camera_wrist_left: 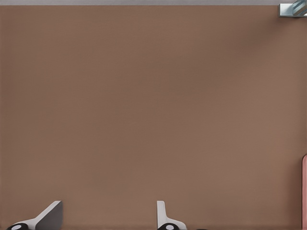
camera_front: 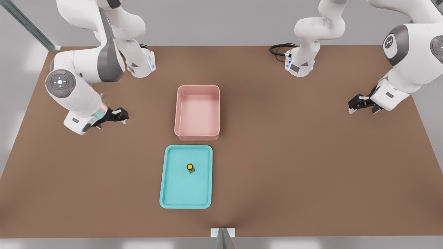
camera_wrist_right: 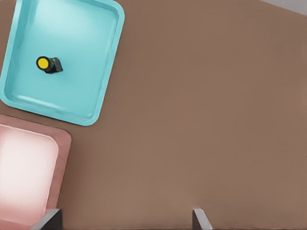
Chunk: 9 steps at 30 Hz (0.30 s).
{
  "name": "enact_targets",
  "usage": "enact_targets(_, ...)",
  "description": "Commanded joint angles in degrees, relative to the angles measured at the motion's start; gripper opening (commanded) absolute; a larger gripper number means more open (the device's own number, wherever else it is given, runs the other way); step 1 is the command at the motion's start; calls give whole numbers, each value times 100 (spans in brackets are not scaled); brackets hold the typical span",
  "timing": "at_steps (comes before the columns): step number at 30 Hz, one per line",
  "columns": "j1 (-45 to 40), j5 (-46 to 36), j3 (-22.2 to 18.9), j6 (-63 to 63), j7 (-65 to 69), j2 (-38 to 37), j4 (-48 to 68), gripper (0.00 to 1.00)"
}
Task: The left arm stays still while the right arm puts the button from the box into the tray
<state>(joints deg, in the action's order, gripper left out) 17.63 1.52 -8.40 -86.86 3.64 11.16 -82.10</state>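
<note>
The yellow-topped button (camera_front: 190,168) lies on the floor of the teal tray (camera_front: 166,180), near its middle, well apart from the pink box (camera_front: 180,110) just beyond. The right arm's end effector (camera_front: 117,116) hovers over bare bench (camera_front: 294,166) at the front view's left, fingers (camera_wrist_right: 201,221) spread wide and grasping nothing.

A brown table (camera_front: 311,173) fills the view, with a black cable (camera_front: 278,48) at one o'clock and a metal strut (camera_front: 27,24) at ten o'clock.

Bright, even light; soft shadows.
</note>
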Motion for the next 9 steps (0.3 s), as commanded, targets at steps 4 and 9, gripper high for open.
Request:
enact_targets(4, -1060, -152, 594, 222, 207, 97, 72, 100)
enact_targets(9, -1095, -161, 594, 213, 207, 194, 80, 100)
